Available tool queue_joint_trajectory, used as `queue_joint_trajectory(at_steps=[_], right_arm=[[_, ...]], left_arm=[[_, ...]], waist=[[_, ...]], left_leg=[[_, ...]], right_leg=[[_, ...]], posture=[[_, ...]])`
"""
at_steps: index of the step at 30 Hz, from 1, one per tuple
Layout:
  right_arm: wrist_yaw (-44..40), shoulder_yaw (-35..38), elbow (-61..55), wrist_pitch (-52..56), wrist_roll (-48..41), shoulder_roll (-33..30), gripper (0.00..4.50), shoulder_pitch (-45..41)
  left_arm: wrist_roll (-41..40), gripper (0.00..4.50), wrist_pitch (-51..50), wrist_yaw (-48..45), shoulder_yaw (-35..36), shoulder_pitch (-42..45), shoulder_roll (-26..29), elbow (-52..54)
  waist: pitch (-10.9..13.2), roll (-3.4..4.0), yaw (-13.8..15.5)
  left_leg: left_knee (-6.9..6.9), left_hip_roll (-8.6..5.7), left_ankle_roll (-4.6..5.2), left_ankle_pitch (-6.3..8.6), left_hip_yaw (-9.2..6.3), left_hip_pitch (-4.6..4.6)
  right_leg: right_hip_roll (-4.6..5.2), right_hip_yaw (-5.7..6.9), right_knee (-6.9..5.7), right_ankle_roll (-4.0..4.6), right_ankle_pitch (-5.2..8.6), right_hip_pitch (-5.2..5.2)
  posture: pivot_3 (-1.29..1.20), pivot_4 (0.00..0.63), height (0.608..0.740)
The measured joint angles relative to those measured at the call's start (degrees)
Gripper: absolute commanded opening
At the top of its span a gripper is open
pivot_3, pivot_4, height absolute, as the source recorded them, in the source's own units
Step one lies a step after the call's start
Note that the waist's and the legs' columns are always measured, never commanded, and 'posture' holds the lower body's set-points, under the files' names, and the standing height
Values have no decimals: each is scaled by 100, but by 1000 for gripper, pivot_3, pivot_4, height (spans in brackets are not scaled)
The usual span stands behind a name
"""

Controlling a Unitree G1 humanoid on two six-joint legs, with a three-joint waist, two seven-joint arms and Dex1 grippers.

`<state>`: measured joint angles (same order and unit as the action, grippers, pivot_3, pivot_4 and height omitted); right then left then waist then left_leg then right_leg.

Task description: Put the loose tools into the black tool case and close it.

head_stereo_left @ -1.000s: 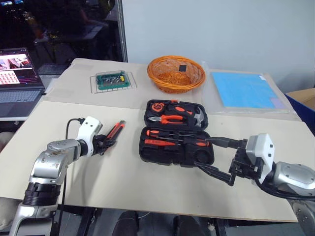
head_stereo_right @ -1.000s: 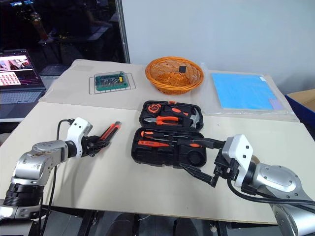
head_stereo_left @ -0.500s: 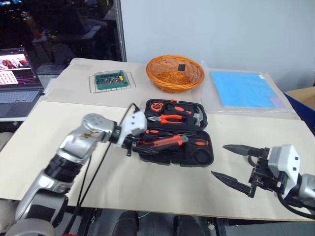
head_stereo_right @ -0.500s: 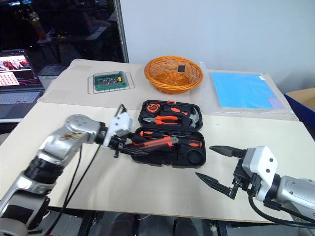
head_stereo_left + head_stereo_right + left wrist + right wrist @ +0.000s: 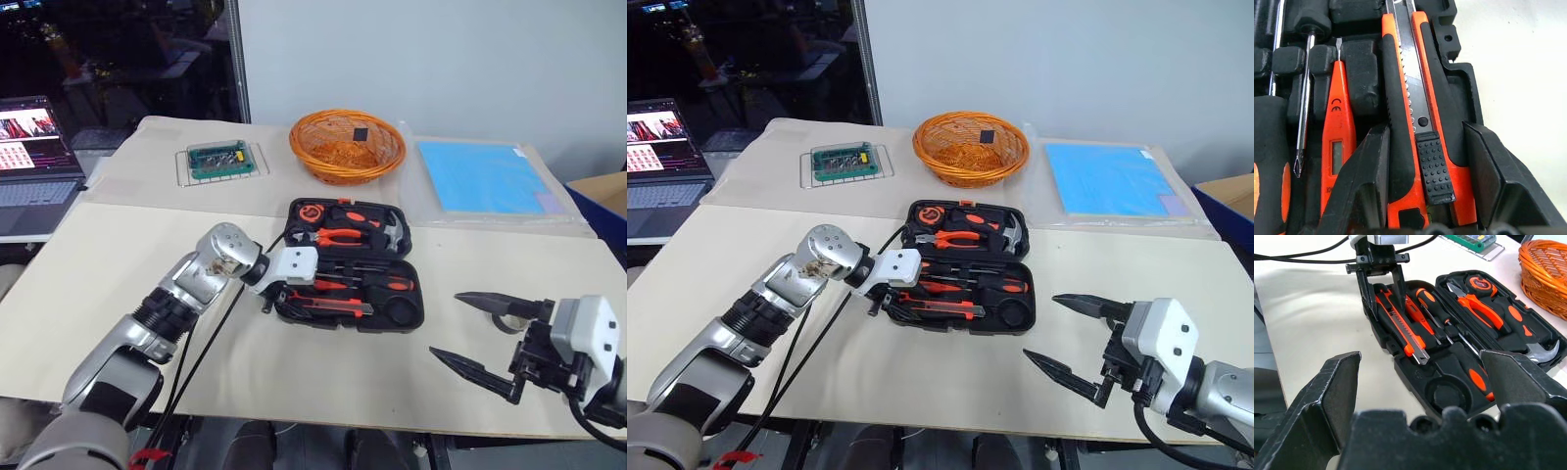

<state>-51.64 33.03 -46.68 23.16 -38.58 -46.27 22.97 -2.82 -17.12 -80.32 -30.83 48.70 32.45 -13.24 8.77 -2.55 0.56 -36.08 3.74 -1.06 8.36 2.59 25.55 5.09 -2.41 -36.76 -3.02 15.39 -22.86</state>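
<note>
The black tool case (image 5: 392,323) lies open in the middle of the table. An orange-and-black utility knife (image 5: 331,305) lies along its front recess, and my left gripper (image 5: 279,299) is shut on the knife's left end. In the left wrist view the knife (image 5: 1415,107) sits between the two fingers (image 5: 1371,161). Beside it are a small orange screwdriver (image 5: 1334,147) and other screwdrivers (image 5: 1422,296) set in their recesses. My right gripper (image 5: 444,325) hangs open and holds nothing, to the right of the case near the table's front edge.
The case's rear half holds pliers (image 5: 338,236), a hammer and a tape measure. Behind the case stand an orange wicker basket (image 5: 348,145), a blue sheet (image 5: 485,176) and a green box on a wire tray (image 5: 223,159). A laptop (image 5: 34,147) sits at far left.
My left gripper carried the utility knife from the table's left side rightward to the case and brought it down into the front recess. My right gripper drew back from the case, staying open.
</note>
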Motion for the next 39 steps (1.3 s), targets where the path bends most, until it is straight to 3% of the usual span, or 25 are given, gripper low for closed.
queue_joint_trajectory(at_steps=[3, 5, 10, 13, 16, 19, 23, 25, 34, 39], right_arm=[[68, -27, 0, 14, -1, -4, 4500, -82], [97, -44, 0, 29, -11, -25, 4500, -170], [114, -68, 1, 70, -32, -33, 4500, -201], [162, -105, 1, 71, -33, -30, 4500, -203], [194, -140, -3, 71, -31, -13, 4500, -207], [230, -276, -2, 71, -24, 29, 4500, -214], [314, -360, -1, 71, -15, 27, 4500, -307], [338, -386, -1, 71, -12, 26, 4500, -377], [441, -295, 10, 469, 26, -213, 4500, -206], [954, -183, 3, 1014, 191, -236, 4500, -120]], left_arm=[[60, 1740, 32, -25, 2, 68, -226, -217], [68, 2742, 62, -87, 2, 113, -322, -362], [113, 3995, 56, -91, 124, 187, -381, -568], [-151, 3995, -78, -47, 500, -73, -362, -367], [-642, 3284, -479, 220, 1153, -415, -372, -71], [-1075, 2158, -606, 651, 1892, -1134, -344, 550], [-1172, 582, -916, 1380, 2072, -1845, -616, 893], [-1140, 31, -1017, 1620, 2026, -2031, -655, 1010], [35, 31, -121, 2214, 1010, -2084, -402, 1245], [198, 31, 749, 2480, 1051, -2126, -703, 736]], waist=[[0, 0, 17], [0, 0, 17], [0, 0, -8], [0, 1, -44], [0, 1, -50], [-1, 4, -67], [0, 2, -12], [0, 2, 2], [-67, 40, 23], [-120, 76, 13]], left_leg=[[-6, -3, 0, 0, -6, -4], [-12, -4, 1, 1, -8, -6], [-11, -4, 4, 3, -10, -10], [-7, -3, 6, 4, -10, -9], [-8, -2, 6, 4, -18, -7], [-7, -2, 6, 4, -17, -26], [-21, -3, 6, 4, -19, -28], [-24, -4, 6, 4, -18, -28], [-19, -8, 4, 5, -17, -50], [-12, -8, -44, 36, -6, -100]], right_leg=[[0, 1, 2, 0, 5, 16], [0, 1, 4, -1, 7, 24], [0, 0, 4, -2, 7, 29], [0, 0, 2, -8, 4, 26], [-2, 5, -2, -30, -9, 23], [0, 4, -1, -29, -9, 42], [1, 5, 0, 1, 11, 53], [2, 4, 1, 1, 11, 54], [8, 3, 9, 6, 14, 74], [18, 3, 22, 7, 17, 89]], posture=[[0, 150, 740], [0, 150, 740], [0, 150, 740], [0, 150, 740], [0, 150, 740], [0, 150, 740], [0, 150, 740], [0, 150, 740], [0, 150, 740], [0, 150, 740]])
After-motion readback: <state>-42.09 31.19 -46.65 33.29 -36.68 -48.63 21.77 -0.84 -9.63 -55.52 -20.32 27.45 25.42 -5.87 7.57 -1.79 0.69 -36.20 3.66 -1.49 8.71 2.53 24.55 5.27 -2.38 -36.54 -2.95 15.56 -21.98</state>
